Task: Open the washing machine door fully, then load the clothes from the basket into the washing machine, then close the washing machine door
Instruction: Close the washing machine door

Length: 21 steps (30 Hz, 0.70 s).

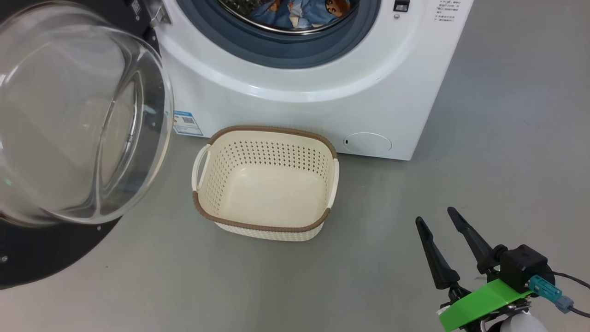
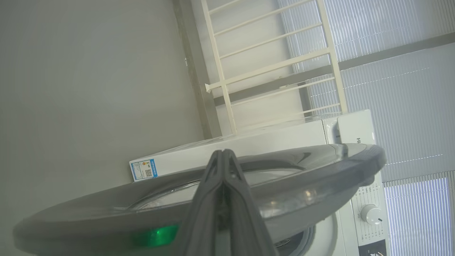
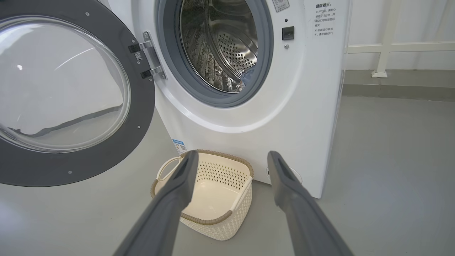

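Left wrist view: the left gripper [image 2: 223, 153] has its two dark fingers pressed flat together. The tips stand in front of the dark rim of the washing machine door [image 2: 320, 177]. Contact with the rim cannot be confirmed.

Head view: the right gripper [image 1: 434, 215] sits at lower right above the grey floor [image 1: 368, 276]. Its fingers are spread wide apart and hold nothing. The basket [image 1: 267, 130] stands on the floor to the left of this gripper, well apart from it and just in front of the washing machine [image 1: 299, 110]. The door is swung open on the machine's left side, with its glass bowl bulging toward the camera. The clothes [image 1: 295, 14] lie inside the drum [image 3: 234, 53], behind the grey-blue rubber ring [image 1: 286, 50].
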Tool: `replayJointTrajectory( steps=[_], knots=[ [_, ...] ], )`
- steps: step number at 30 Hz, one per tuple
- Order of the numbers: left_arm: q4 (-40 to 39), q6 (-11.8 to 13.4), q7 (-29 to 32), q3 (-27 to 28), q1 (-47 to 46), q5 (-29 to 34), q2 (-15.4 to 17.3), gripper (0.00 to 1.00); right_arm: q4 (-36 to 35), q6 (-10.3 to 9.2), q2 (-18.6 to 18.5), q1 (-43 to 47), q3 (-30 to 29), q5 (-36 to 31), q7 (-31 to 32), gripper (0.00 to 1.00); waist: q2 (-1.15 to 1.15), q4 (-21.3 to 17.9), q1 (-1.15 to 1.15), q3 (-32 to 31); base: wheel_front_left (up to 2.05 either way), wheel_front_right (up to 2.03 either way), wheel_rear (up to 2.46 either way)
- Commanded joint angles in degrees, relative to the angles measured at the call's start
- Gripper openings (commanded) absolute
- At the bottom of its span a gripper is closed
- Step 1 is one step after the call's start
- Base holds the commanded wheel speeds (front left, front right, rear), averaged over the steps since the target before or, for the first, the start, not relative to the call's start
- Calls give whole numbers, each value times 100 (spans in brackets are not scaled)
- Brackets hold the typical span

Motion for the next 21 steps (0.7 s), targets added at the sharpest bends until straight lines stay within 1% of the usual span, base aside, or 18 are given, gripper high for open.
replayJointTrajectory(
  steps=[1, 4, 7, 9, 10, 12, 21],
  knots=[
    [-189, 57, 188, 2, 59, -26, 284, 0, -110, 36, -13, -75, 156, 94, -27, 100, 0, 5, 0, 7, 0, 0, 0],
    [-277, 167, 342, 11, 113, -116, 274, 0, -96, 36, -12, -75, 155, 110, -27, 100, 0, 13, 0, 10, 0, 0, 0],
    [-360, 184, 446, 10, 158, -168, 268, 0, -82, 36, -2, -74, 155, 143, -27, 100, 0, 20, 0, 8, 0, 0, 0],
    [-467, 132, 573, -16, 213, -218, 255, 0, -69, 36, 2, -76, 158, 164, -27, 100, 0, 31, 0, 4, 0, 0, 0],
    [-601, 75, 808, -56, 277, -361, 198, 0, -57, 36, 9, -71, 163, 184, -27, 100, 0, 47, 0, -4, 0, 0, 0],
    [-714, 67, 986, -69, 310, -501, 144, 0, -51, 36, 19, -62, 165, 196, -27, 100, 0, 68, 0, -13, 0, 0, 0],
    [-1220, 230, 1533, -248, 536, -755, -14, 0, -15, 36, 58, -55, 196, 217, -27, 100, 0, 155, 0, -55, 0, 0, 0]
  ],
)
